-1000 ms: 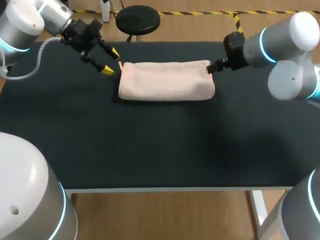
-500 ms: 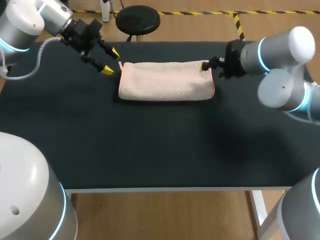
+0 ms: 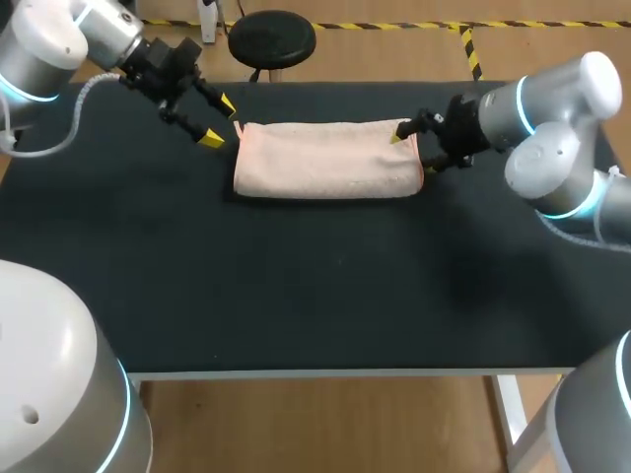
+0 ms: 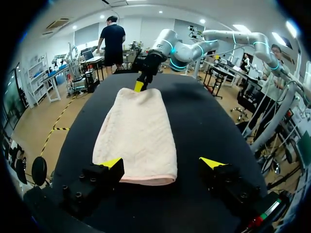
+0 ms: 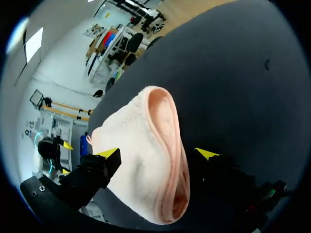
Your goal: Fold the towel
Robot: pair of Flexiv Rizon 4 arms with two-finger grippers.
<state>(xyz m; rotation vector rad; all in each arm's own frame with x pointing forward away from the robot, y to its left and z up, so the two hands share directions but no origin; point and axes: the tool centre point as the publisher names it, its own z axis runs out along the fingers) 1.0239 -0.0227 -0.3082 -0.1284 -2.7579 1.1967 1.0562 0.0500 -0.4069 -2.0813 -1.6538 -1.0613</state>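
Note:
A pale pink towel (image 3: 325, 160), folded into a long band, lies across the far part of the black table (image 3: 315, 286). My left gripper (image 3: 217, 120) hovers open just off the towel's left end. In its own view the towel (image 4: 136, 128) stretches away ahead, its near end lying below and between the yellow tips of the left gripper (image 4: 161, 163). My right gripper (image 3: 415, 148) is open at the towel's right end. In the right wrist view that gripper (image 5: 158, 153) straddles the thick folded edge of the towel (image 5: 146, 141), one finger over the cloth, one beside it.
The towel sits close to the table's far edge. The table's near edge (image 3: 325, 371) runs across the front, with dark tabletop between it and the towel. From the left wrist view, my right gripper (image 4: 140, 85) shows at the towel's far end.
My right wrist has turned and its gripper has moved in from beside the towel's right end, so its tips now straddle that end. The left arm and the towel have not moved.

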